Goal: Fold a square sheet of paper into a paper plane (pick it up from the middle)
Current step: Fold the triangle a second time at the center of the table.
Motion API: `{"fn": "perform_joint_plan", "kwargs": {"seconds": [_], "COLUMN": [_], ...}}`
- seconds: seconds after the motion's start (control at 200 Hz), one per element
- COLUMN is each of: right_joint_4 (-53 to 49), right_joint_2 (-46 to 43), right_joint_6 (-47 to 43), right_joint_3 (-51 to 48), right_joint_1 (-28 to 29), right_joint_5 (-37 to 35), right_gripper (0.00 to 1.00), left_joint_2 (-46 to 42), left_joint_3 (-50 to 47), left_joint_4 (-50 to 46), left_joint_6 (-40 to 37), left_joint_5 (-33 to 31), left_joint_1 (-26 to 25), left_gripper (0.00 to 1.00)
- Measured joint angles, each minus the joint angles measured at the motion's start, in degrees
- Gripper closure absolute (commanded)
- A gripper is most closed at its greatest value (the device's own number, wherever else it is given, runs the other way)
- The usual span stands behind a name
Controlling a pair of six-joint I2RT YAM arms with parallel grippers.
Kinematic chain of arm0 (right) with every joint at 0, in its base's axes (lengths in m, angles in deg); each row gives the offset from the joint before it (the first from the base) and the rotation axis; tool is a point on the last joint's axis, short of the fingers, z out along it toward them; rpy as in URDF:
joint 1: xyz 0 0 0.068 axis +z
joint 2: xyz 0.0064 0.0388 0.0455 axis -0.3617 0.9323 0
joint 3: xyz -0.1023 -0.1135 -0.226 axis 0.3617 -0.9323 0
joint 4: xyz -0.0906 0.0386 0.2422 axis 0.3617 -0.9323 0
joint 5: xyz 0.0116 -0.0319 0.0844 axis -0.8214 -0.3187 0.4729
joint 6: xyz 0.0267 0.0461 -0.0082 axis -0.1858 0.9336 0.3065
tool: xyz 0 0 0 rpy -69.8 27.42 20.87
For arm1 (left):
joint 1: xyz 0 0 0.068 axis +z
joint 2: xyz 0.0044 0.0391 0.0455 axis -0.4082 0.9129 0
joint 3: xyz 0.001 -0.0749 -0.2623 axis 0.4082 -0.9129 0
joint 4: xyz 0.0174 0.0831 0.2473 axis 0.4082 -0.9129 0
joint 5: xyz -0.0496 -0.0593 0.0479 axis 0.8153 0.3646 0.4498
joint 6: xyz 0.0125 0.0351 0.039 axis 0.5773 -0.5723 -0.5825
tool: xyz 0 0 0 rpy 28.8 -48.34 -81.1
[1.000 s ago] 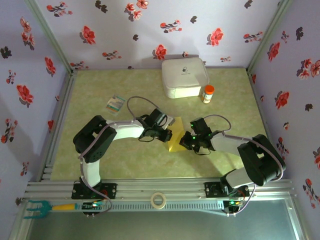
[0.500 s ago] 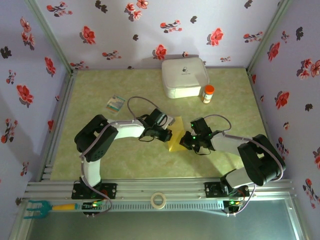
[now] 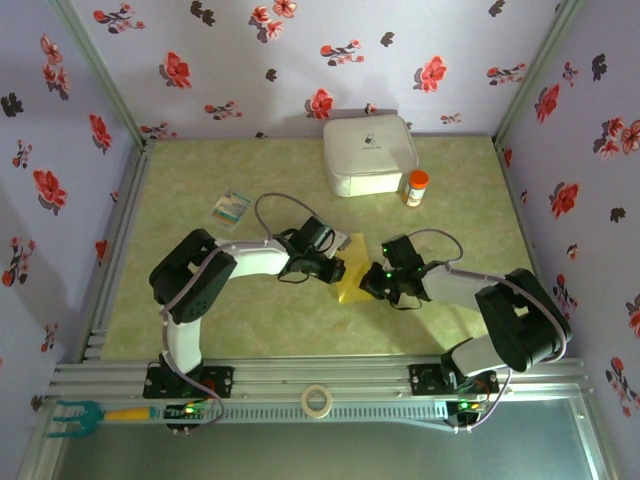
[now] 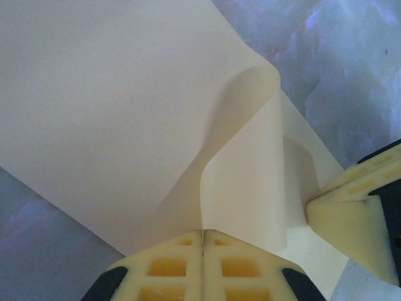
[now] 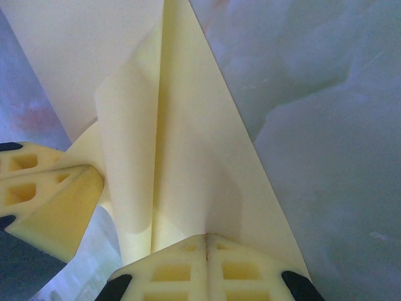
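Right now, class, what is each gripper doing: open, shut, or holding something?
The left gripper: shut on the yellow paper.
The right gripper: shut on the same yellow paper.

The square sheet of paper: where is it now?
Top view: the square sheet of paper is mid-table, gripped by the left gripper and the right gripper, nearer the arms than the white box.
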Motion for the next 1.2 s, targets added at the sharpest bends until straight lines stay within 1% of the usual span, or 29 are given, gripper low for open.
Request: {"fn": "perform_joint_plan", "kwargs": {"seconds": [0.225, 0.44, 0.505, 0.595, 0.615, 0.765, 0.985, 1.2], "right_joint_4": [0.0, -0.1, -0.5, -0.7, -0.4, 4.3, 11.1, 14.1], "right_joint_2": [0.0, -0.1, -0.7, -2.4, -2.9, -3.7, 1.8, 3.8], "right_joint_6": [0.0, 0.0, 0.1, 0.9, 1.2, 3.7, 7.2, 8.0], "right_joint_3": [0.0, 0.0, 0.0, 0.0, 0.0, 0.0, 1.5, 2.6], "right_joint_1": [-0.1, -0.2, -0.4, -1.1, -1.2, -1.6, -1.6, -1.5], "right_joint_5": [0.0, 0.0, -0.5, -0.8, -0.9, -0.1, 2.7, 4.2], "right_gripper": [0.97, 0.93, 0.94, 0.99, 1.00, 1.00, 1.00, 1.00], "left_joint_2": [1.0, 1.2, 1.2, 1.2, 1.2, 1.2, 1.3, 1.6], "left_joint_3": [0.7, 0.8, 0.8, 0.8, 0.8, 0.8, 0.9, 1.2], "left_joint_4": [0.3, 0.3, 0.4, 0.4, 0.4, 0.4, 0.5, 0.5], "left_joint_6": [0.0, 0.0, 0.0, 0.0, 0.0, 0.0, 0.0, 0.0], "left_joint_5": [0.6, 1.0, 1.0, 1.1, 1.1, 1.1, 1.4, 1.9], "left_joint_1": [0.3, 0.4, 0.4, 0.4, 0.4, 0.4, 0.4, 0.5], "left_gripper": [0.95, 0.96, 0.95, 0.96, 0.96, 0.96, 0.96, 0.96]}}
